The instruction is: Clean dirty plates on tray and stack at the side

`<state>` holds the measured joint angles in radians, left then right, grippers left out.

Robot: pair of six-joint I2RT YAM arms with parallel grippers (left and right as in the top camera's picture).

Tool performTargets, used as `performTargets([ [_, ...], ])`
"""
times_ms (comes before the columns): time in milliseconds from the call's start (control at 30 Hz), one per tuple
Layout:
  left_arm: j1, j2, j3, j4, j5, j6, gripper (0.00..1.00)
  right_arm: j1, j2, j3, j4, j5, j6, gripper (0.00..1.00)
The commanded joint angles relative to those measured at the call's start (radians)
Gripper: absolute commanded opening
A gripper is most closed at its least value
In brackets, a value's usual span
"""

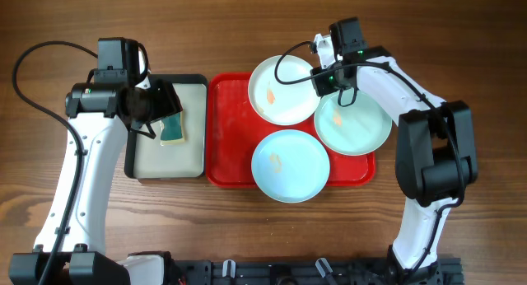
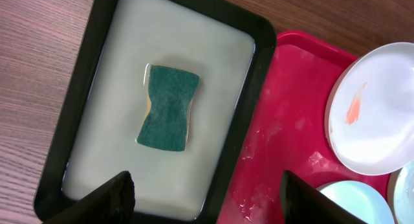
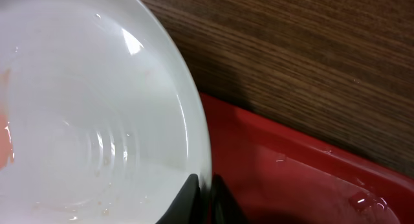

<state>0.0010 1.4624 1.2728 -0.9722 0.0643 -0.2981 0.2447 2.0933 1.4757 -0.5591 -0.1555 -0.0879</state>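
The right hand (image 3: 200, 195) is pinching the orange-smeared white plate (image 1: 282, 90) at the far edge of the red tray (image 1: 226, 145); the left hand (image 2: 204, 191) is hovering released over a sponge (image 2: 168, 107).

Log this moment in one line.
left pincer: open over sponge | right pincer: shut on white plate rim | blue plates: untouched on red tray

Glossy plastic on matt wood.
The table (image 1: 461, 38) is matt grained wood; the red tray (image 1: 226, 137) and white plate (image 1: 284, 91) are smooth, shiny plastic; the sponge (image 2: 168, 107) in the black tray (image 2: 84, 101) at left has a rough green fibre face.
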Motion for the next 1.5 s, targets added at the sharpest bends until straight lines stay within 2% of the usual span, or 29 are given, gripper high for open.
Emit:
performTargets([
  [0,-0.004,0.01,-0.004,0.003,-0.035,-0.002,0.69,0.006,0.015,0.003,0.009,-0.002,0.04,0.04],
  [67,-0.004,0.01,-0.004,0.003,-0.051,-0.002,0.68,0.006,0.015,0.003,0.009,-0.002,0.04,0.04],
  [233,-0.004,0.016,-0.027,0.018,-0.064,-0.002,0.6,0.005,0.014,0.003,0.011,-0.003,0.047,0.04],
  [300,-0.004,0.029,-0.052,0.039,-0.087,-0.002,0.48,0.005,0.014,0.003,0.013,-0.003,0.047,0.04],
  [400,-0.004,0.071,-0.084,0.086,-0.092,-0.002,0.45,0.005,0.014,0.003,0.013,-0.002,0.046,0.04],
  [467,-0.004,0.132,-0.085,0.103,-0.093,0.006,0.39,0.005,0.014,0.003,0.013,-0.002,0.047,0.04],
  [833,-0.003,0.311,-0.088,0.162,-0.093,0.112,0.33,0.005,0.014,0.003,0.013,-0.002,0.046,0.04],
  [933,-0.003,0.319,-0.097,0.178,-0.119,0.113,0.33,0.005,0.014,0.003,0.013,-0.002,0.046,0.04],
  [1033,-0.003,0.319,-0.117,0.211,-0.119,0.138,0.3,0.005,0.014,0.003,0.014,-0.002,0.046,0.04],
  [1467,-0.003,0.32,-0.205,0.332,-0.118,0.187,0.31,0.005,0.014,0.003,0.016,-0.002,0.043,0.05],
])
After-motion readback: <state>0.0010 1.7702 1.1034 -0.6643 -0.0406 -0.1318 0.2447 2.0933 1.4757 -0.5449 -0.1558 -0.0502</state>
